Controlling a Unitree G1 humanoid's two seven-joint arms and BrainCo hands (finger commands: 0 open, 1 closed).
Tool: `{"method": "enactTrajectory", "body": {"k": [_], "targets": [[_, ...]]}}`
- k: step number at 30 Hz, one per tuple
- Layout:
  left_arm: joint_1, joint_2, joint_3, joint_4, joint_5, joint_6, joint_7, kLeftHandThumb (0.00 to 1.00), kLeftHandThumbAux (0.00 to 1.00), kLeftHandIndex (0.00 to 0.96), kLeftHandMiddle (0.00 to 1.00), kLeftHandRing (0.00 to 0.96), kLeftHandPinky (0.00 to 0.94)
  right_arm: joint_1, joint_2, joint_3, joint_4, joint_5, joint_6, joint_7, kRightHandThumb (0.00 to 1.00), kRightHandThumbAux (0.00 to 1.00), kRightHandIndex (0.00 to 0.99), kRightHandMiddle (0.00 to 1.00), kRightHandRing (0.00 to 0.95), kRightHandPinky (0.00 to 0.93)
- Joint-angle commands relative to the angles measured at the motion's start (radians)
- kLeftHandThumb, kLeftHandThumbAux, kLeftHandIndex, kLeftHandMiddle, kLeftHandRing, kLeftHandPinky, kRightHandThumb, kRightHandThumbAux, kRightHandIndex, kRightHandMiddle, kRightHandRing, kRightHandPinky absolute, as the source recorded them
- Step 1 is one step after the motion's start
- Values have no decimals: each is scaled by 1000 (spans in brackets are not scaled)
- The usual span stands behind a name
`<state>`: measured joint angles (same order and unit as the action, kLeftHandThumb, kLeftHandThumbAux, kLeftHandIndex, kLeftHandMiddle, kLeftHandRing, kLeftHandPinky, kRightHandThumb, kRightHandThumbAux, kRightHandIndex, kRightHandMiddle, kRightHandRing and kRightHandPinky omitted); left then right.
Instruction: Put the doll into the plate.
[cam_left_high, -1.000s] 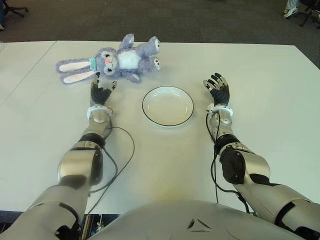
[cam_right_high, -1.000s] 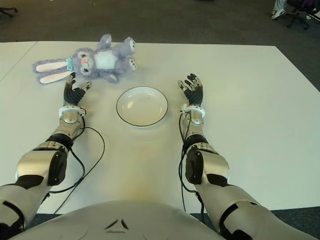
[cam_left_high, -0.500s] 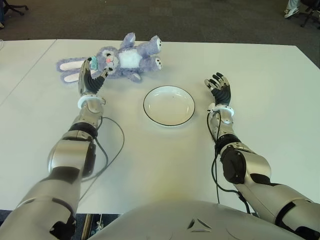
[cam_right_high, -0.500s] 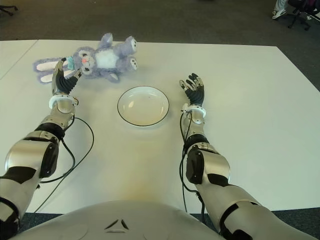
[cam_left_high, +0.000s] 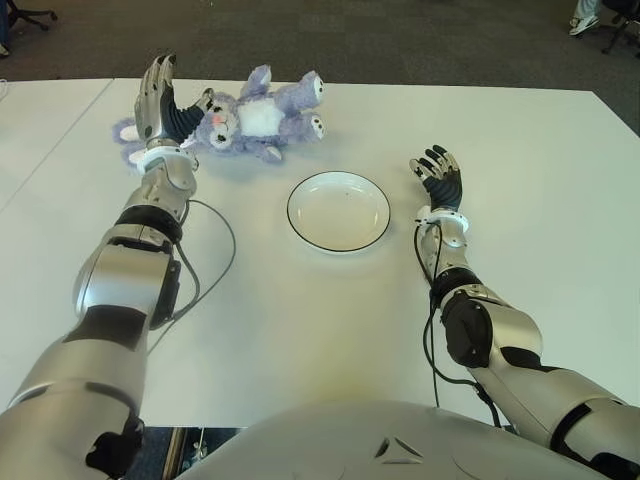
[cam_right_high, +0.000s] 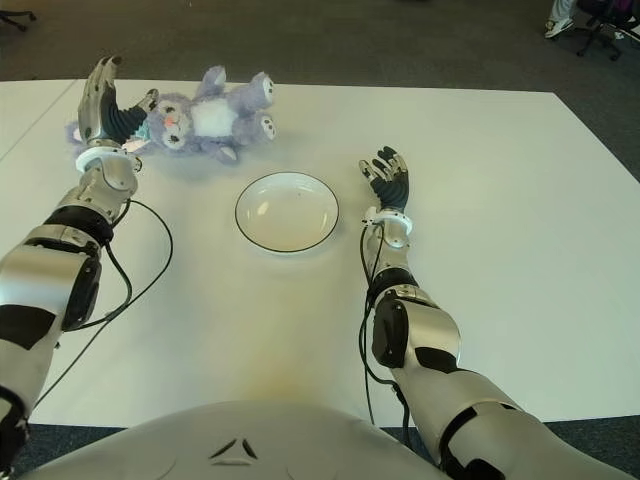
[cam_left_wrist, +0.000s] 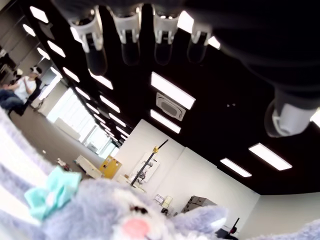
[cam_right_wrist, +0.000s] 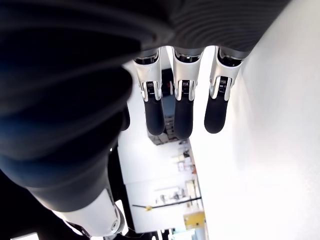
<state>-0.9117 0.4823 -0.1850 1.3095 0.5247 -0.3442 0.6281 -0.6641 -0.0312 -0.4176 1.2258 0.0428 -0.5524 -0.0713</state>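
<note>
Step in hand looks like the reach: nothing grasped yet.

Doll (cam_left_high: 255, 115), a purple plush bunny, is lying on the white table (cam_left_high: 520, 130) in the upper left of the eye views, head toward frame left, feet pointing toward centre. Not in the plate (cam_left_high: 338, 211), which is sitting mid-frame, below and right of the doll, well apart from it and holding nothing.

Left hand (cam_left_high: 163, 105) is showing at the upper left, raised upright right beside the doll's head and over its ears. Fingers (cam_left_wrist: 131, 47) are extended and spread, thumb out to the side, closing on nothing; the wrist view is showing the bunny's face and teal bow just below the open palm. Cannot tell whether it is touching the plush.

Right hand (cam_left_high: 437, 180) is showing right of the plate, fingers straight and slightly apart, holding nothing. Idle.

Next move, as I judge it: tip the left palm down over the head or torso, close the fingers around the soft body, lift, then carry it down-right to the plate and release. Plush is floppy, so a grab by an ear alone would likely dangle and drape over the rim.
</note>
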Motion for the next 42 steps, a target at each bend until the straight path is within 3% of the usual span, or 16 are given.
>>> {"method": "enactTrajectory", "body": {"k": [1,16,24,30,34,35,42], "targets": [[-45,14,-94,31,94,52,18,294,381,0,7,47,72,208,61,-24,137,25,155,-15,310,868,186,200,205,228],[-110,25,-237,35,208,124,41,295,308,0,0,1,0,206,63,-22,138,23,159,-14,297,869,184,198,201,224],[-144,27,-305,51,251,140,-25,325,311,0,0,0,0,208,68,-25,139,25,157,-13,278,868,178,194,195,214],[-175,31,-363,67,290,139,-145,370,320,0,0,0,0,208,72,-34,139,33,155,-11,269,866,189,198,199,217],[-185,29,-371,70,290,137,-180,380,315,0,0,0,0,208,73,-36,139,33,154,-13,281,865,194,200,201,219],[-190,25,-373,72,288,134,-201,384,272,0,2,25,7,208,74,-35,139,32,155,-16,292,871,195,200,200,217],[-203,-3,-368,80,273,130,-301,388,296,0,0,37,0,207,77,-31,139,24,156,-31,309,869,195,198,196,209]]}}
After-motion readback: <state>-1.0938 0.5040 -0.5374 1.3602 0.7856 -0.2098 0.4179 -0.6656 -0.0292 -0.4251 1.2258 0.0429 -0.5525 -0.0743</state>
